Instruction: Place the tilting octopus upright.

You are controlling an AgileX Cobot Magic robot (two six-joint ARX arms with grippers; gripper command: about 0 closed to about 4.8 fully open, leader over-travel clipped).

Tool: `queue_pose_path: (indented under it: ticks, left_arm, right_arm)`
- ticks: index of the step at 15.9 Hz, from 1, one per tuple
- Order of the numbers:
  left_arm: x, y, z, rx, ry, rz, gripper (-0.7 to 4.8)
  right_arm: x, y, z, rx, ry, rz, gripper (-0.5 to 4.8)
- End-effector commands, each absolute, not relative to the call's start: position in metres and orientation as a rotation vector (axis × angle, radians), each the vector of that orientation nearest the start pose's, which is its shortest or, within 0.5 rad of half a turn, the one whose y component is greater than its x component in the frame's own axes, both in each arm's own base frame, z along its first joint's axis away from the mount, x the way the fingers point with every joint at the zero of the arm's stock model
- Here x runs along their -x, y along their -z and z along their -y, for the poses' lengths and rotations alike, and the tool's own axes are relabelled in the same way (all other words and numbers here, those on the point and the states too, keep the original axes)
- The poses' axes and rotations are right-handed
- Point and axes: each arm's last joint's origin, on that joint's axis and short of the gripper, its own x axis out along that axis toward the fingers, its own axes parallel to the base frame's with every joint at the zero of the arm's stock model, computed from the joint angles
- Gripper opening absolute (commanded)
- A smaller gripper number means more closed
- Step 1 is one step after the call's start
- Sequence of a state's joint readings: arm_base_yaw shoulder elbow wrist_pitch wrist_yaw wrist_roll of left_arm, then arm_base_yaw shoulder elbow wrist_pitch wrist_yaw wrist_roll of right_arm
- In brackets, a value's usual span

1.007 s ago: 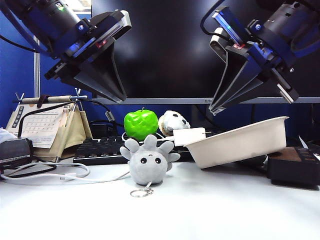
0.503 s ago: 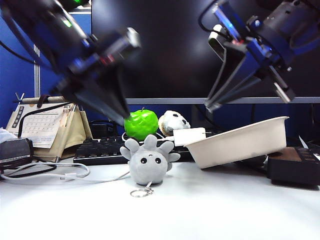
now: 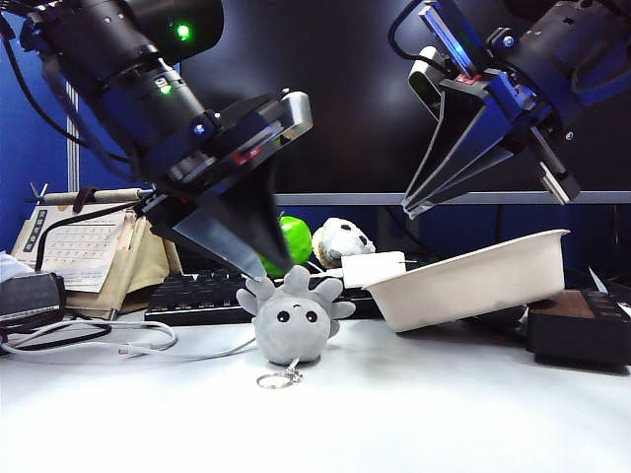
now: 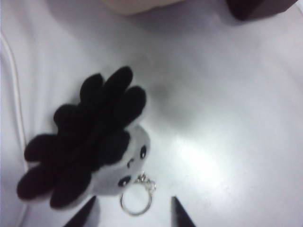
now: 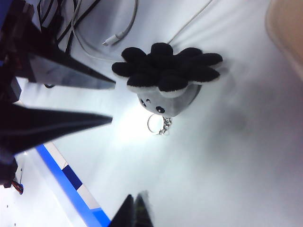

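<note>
1. A white tabletop point(image 3: 414, 414) filled the foreground, glaring under overhead light.
2. Behind it stood a large dark monitor point(image 3: 345, 99) with a silver lower edge.
3. A blue partition wall point(image 3: 30, 148) rose at the left.
4. A black keyboard point(image 3: 197, 296) lay beneath the screen.
5. A desk calendar point(image 3: 79, 251) stood at the left.
</note>
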State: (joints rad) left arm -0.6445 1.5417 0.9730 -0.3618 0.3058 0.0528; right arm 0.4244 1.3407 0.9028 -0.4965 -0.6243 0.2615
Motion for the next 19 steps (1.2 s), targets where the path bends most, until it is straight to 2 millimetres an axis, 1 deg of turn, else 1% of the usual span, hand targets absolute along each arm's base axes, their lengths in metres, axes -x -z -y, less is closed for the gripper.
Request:
queue_pose_path:
  ticks: [1, 3, 5, 6, 7, 9, 10, 11, 14, 16, 17, 19]
  left_arm:
    - [-0.2453, -0.2144, 0.1948, -0.206, 0.902, -0.858, 1.89]
    - [-0.2497, -0.2172, 0.1955, -0.228, 0.839, -0.798, 1.89]
    - [-0.2519, -0.2199, 0.1971, -0.218, 0.843, -0.758, 1.89]
    - [-0.2529, -0.2212, 0.1979, -0.214, 0.845, -0.739, 2.04]
    - [-0.2534, -0.2218, 0.1982, -0.212, 0.846, -0.731, 2.41]
    - [-0.2528, -0.221, 0.1978, -0.214, 0.845, -0.742, 2.62]
    - [-0.2521, -0.2199, 0.1973, -0.217, 0.843, -0.756, 3.08]
    - [-0.2516, -0.2193, 0.1969, -0.219, 0.842, -0.765, 3.2]
    - [-0.2489, -0.2161, 0.1949, -0.231, 0.839, -0.813, 3.19]
    - [-0.247, -0.214, 0.1935, -0.353, 0.892, -0.792, 3.2]
    - [-0.2469, -0.2138, 0.1933, -0.384, 0.907, -0.78, 3.2]
    - [-0.2471, -0.2141, 0.1935, -0.486, 0.955, -0.724, 3.24]
  right_arm:
    - [-0.2314, -0.2399, -0.1236, -0.317, -0.849, -1.081, -0.01]
    - [-0.2314, -0.2399, -0.1236, -0.316, -0.846, -1.08, -0.01]
    - [-0.2314, -0.2399, -0.1236, -0.315, -0.846, -1.08, -0.01]
    - [-0.2315, -0.2399, -0.1235, -0.314, -0.847, -1.079, -0.01]
    - [-0.2315, -0.24, -0.1236, -0.311, -0.848, -1.077, -0.01]
    - [-0.2319, -0.2401, -0.1237, -0.309, -0.85, -1.072, -0.01]
    - [-0.2323, -0.2402, -0.1239, -0.309, -0.852, -1.068, -0.01]
    - [-0.2326, -0.24, -0.1241, -0.309, -0.852, -1.067, -0.01]
    - [-0.2334, -0.2387, -0.1244, -0.31, -0.851, -1.072, -0.01]
    - [-0.2335, -0.2385, -0.1245, -0.31, -0.851, -1.072, -0.01]
    - [-0.2335, -0.2385, -0.1245, -0.31, -0.851, -1.072, -0.01]
    - [-0.2335, -0.2385, -0.1245, -0.31, -0.851, -1.072, -0.01]
